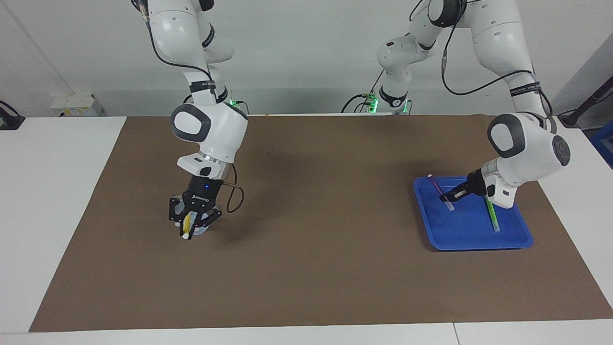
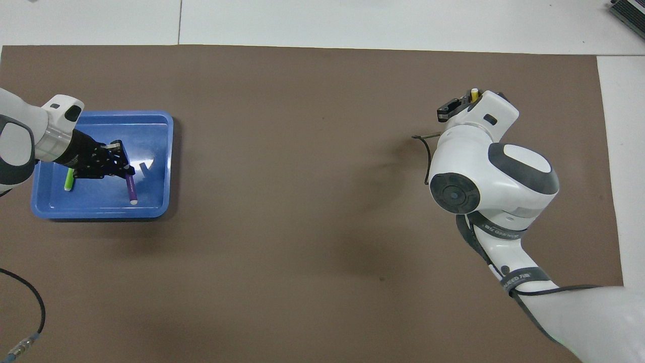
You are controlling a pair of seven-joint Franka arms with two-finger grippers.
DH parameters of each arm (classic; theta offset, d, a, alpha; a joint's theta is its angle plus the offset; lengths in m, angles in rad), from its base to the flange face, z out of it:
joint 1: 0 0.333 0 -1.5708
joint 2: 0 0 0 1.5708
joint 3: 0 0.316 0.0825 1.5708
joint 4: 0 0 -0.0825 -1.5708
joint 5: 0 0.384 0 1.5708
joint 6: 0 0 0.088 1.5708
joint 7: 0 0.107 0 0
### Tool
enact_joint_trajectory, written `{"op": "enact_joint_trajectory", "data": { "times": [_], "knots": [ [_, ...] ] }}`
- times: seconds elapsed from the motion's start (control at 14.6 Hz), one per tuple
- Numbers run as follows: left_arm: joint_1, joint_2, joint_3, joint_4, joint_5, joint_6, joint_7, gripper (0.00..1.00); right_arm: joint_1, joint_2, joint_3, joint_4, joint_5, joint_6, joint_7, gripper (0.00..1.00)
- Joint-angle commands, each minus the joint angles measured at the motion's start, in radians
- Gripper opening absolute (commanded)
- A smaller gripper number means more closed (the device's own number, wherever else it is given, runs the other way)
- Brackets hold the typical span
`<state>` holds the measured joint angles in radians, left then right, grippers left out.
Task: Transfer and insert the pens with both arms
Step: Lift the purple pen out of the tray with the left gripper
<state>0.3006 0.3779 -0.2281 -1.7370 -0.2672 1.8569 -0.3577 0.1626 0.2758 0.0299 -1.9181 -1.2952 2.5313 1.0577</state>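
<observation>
Left claw (image 1: 454,195), in the air over the shallow blue plastic tray (image 1: 479,245): clamped across the barrel of the thin purple marker pen with a pale whitish end (image 1: 438,188). Pen tilted, lifted off the tray floor, sticking out from both sides of the claw. Read the mid-barrel grip as deliberate: leaves each end free, so that a second claw can take the pen during a hand-over.

Below the left claw and toward its wrist: thin green marker pen with a pale end (image 1: 492,218), flat on the tray floor, untouched. Treat as the last pen in the queue.

Right claw (image 1: 187,229), well above the brown paper mat (image 1: 311,268) on the white worktop (image 1: 57,191): shut on the thin yellow marker pen with a pale whitish tip (image 1: 186,223). Pen close to upright, pale tip pointing down past the fingertips. Read the upright pose as alignment for insertion.

Directly under and beside the right claw: small pale bluish round object (image 1: 204,229), mostly hidden by the claw links. Presume a pen holder; cannot confirm an opening, nor whether the yellow tip touches it.

Stage, as a judgement: yellow pen at the insertion point, not shown as seated; purple pen picked and ready for transfer; green pen pending.

Caution for the next move: lower straight along the pen axis, since a tilted entry can jam against the rim or tip the light holder.
</observation>
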Motion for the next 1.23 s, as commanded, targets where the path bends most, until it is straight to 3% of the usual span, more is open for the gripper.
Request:
{"op": "enact_joint_trajectory", "data": {
  "times": [0.0, 0.55, 1.02, 1.16],
  "knots": [
    [-0.006, -0.031, 0.004, -0.003, -0.056, -0.051, -0.111, 0.00, -0.015, -0.041, 0.004, -0.055, 0.016, 0.027, 0.015, 0.00],
    [-0.037, -0.074, 0.001, -0.004, -0.139, -0.119, -0.273, 0.00, -0.035, -0.052, 0.004, -0.102, 0.016, 0.077, 0.016, 0.00],
    [-0.054, -0.090, 0.000, -0.016, -0.265, -0.137, -0.550, 0.00, -0.031, -0.061, 0.004, -0.116, 0.017, 0.067, 0.016, 0.00],
    [-0.066, -0.091, -0.002, -0.018, -0.267, -0.137, -0.595, 0.00, -0.029, -0.063, 0.005, -0.116, 0.017, 0.064, 0.016, 0.36]
  ]
}}
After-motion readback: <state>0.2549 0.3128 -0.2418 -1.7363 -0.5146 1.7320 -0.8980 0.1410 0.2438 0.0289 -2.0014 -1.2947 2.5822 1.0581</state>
